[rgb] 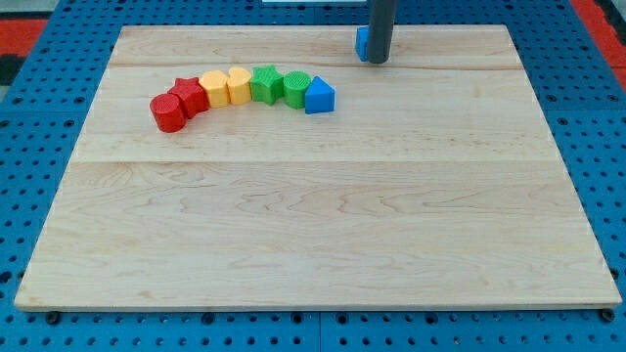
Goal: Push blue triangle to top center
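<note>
Free room and obstacles. A curved row of touching blocks, from the red cylinder to the blue triangle, bars the board's upper left. My tip stands against a second blue block at top centre; a lane separates them from the row

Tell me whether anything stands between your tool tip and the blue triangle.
Nothing visible does. My tip is near the board's top centre, beside a partly hidden blue block. The blue triangle lies below and to the view's left, ending the row of blocks; bare wooden board lies between them.
</note>
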Action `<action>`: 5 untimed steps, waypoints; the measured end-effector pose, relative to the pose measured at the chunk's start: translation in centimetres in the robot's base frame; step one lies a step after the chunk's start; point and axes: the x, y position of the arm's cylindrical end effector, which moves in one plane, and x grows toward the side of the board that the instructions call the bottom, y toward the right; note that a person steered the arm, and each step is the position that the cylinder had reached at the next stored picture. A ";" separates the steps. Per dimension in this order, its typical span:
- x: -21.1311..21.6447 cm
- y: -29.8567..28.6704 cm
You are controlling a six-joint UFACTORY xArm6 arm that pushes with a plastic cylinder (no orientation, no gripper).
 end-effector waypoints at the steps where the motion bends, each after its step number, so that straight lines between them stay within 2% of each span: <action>1: 0.0 -0.3; 4: 0.0 -1.5; 5: 1.4 -1.5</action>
